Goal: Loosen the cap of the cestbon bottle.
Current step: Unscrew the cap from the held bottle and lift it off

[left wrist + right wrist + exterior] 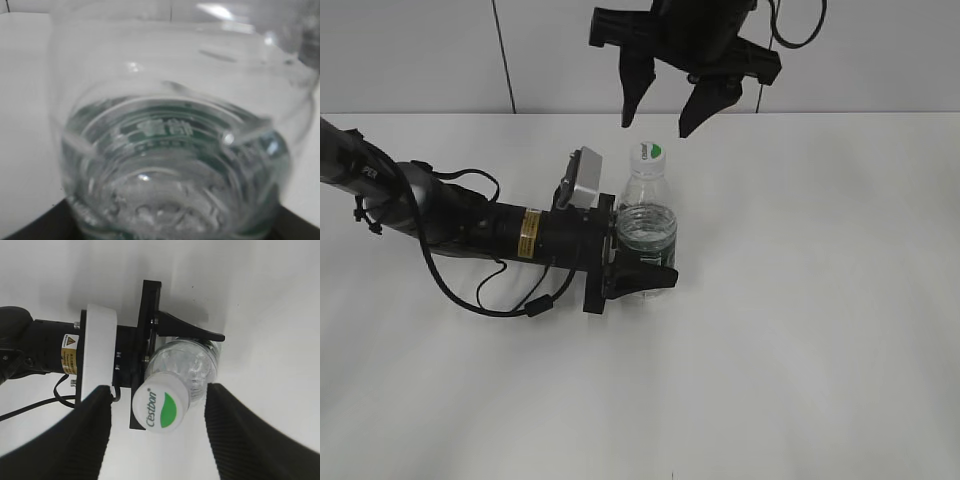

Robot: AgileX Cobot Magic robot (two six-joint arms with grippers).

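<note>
While the left arm lies stretched low across the white table (820, 350) from the left edge, its left gripper (645, 255) is clamped sideways around the body of the cestbon bottle (646, 215), which stands upright near the middle of the table. One finger shows in front of the bottle low down, the other is hidden behind it. From the left wrist camera nearly everything is clear ribbed plastic and water pressed right up to the lens, so the hold looks snug.

Moving right, the cap (646, 152) sits white with its green mark on top, free of any contact. Above and a little behind it hangs the right gripper (662, 110), pointing straight down, its two dark fingers spread wide with nothing between them. In its own wrist view the cap (161, 405) lies between the fingers, roughly centred.

To do this step well, I'd judge the right arm should keep the cap centred, come straight down until the pads are level with the cap's rim, pinch firmly, then twist the wrist. The left hold must not slip, or the whole bottle will simply turn with the cap.
</note>
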